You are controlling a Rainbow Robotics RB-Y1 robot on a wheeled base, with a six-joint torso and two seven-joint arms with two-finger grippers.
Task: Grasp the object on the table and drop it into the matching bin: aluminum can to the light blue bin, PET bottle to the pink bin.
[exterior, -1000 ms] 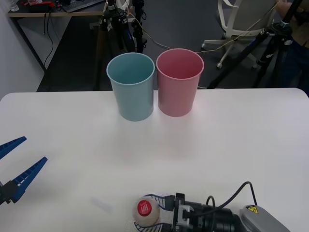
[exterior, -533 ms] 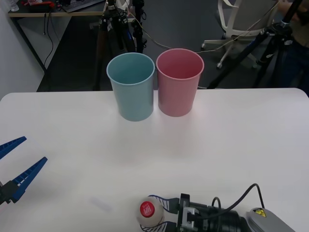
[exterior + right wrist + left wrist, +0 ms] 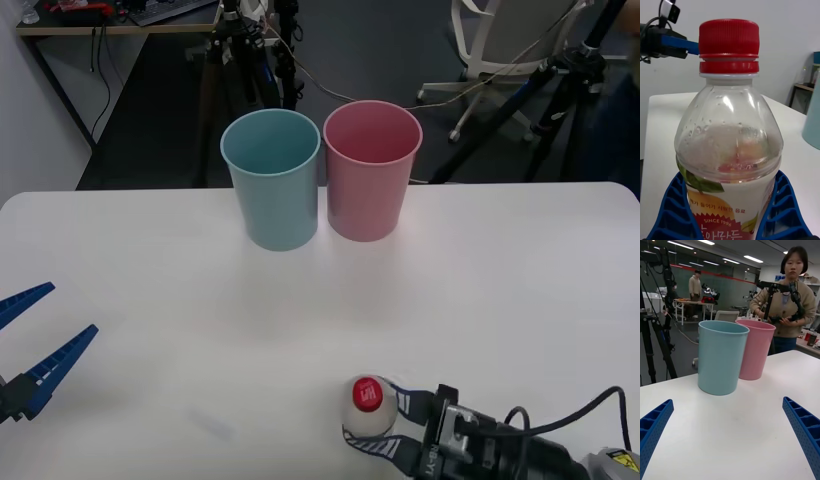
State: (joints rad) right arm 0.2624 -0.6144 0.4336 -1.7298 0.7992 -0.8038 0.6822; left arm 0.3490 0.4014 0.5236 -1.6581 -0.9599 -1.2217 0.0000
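Observation:
The PET bottle (image 3: 368, 404), red-capped with a pale body and a fruit-print label, is held upright above the table near its front edge. My right gripper (image 3: 366, 424) is shut on the bottle (image 3: 729, 142), and its blue fingers (image 3: 673, 210) clasp the labelled body on both sides. The light blue bin (image 3: 272, 178) and the pink bin (image 3: 371, 169) stand side by side at the back middle of the white table (image 3: 500, 280), well beyond the bottle. At the table's left edge my left gripper (image 3: 28, 338) waits open, facing both bins (image 3: 720, 357) with nothing in it (image 3: 730, 444).
Tripods, cables and an office chair (image 3: 500, 40) stand on the floor behind the table. A person (image 3: 790, 303) stands beyond the pink bin (image 3: 754, 348), away from the task's things. Bare tabletop lies between the bottle and the bins.
My right gripper has carried the bottle to the right and slightly farther from the front edge. The left arm and both bins have stayed put.

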